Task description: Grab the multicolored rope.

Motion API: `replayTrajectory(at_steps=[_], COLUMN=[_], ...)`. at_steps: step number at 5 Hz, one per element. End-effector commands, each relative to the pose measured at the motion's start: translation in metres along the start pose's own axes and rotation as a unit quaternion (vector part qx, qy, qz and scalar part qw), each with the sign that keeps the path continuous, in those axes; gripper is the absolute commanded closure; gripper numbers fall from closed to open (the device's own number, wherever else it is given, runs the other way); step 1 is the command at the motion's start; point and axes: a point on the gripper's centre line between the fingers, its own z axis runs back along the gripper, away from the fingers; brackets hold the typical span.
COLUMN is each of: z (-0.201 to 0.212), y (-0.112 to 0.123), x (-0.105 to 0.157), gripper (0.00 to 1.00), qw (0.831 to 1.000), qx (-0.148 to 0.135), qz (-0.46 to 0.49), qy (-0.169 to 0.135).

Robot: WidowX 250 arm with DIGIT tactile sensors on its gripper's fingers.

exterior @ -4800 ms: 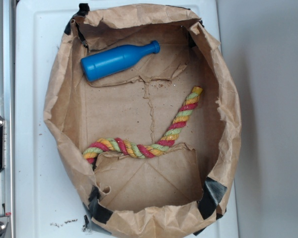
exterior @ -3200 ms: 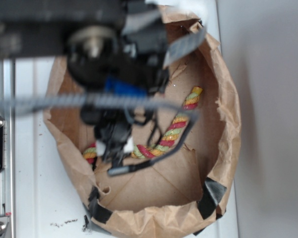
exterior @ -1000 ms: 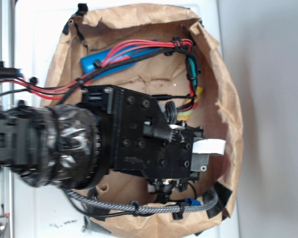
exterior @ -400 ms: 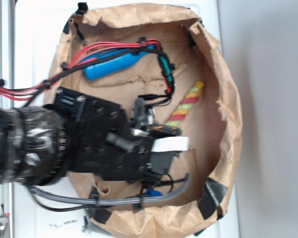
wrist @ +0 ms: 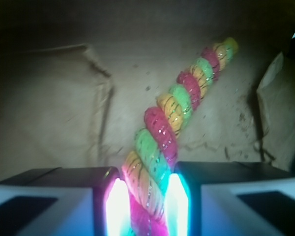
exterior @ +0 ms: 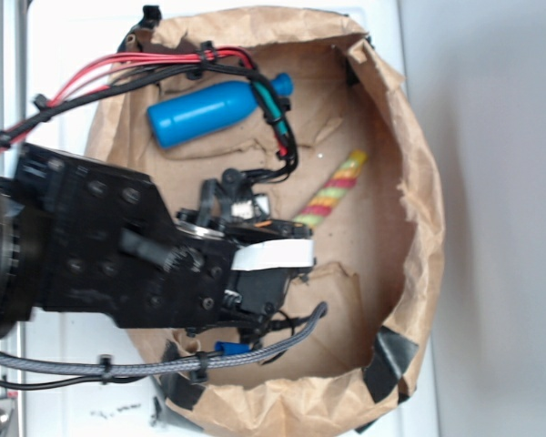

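In the exterior view the arm reaches in from nine o'clock, its black body covering the lower left of the brown paper bag (exterior: 419,228), which lies opened on the white tabletop (exterior: 64,55) and walls in everything loose. The pincer (exterior: 271,257) sits low inside the bag near its middle, white pad facing up, placed there because the multicolored rope (exterior: 332,193) runs across the bag floor at that spot. Only the free end of the rope shows, slanting from the pincer toward one o'clock; the rest is hidden under the arm. The blue bottle (exterior: 205,111) lies at eleven o'clock of the pincer, well apart and partly crossed by the robot's red and black wires (exterior: 118,68). From this view alone I cannot tell how the jaws stand. In the wrist view the pincer (wrist: 147,196) is pinching the rope (wrist: 179,105): both lit pads press on its sides at six o'clock, with no gap showing. From there the rope climbs toward one o'clock across the paper floor, its tip lying free. The grip looks centred on the strand, so I judge the hold sound.
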Motion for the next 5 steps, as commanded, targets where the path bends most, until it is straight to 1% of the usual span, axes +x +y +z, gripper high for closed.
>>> replayTrajectory(at_steps=[1, 2, 3, 4, 5], z=[0.076, 0.092, 0.103, 0.123, 0.133], y=[0.022, 0.023, 0.032, 0.036, 0.035], x=[0.036, 0.039, 0.043, 0.042, 0.039], gripper=[1.0, 1.0, 1.0, 1.0, 1.0], qw=[0.998, 0.997, 0.996, 0.995, 0.997], qx=[-0.046, -0.03, -0.043, -0.054, -0.041], qz=[0.05, 0.065, 0.071, 0.058, 0.057], qy=[-0.017, -0.008, 0.022, 0.055, 0.034])
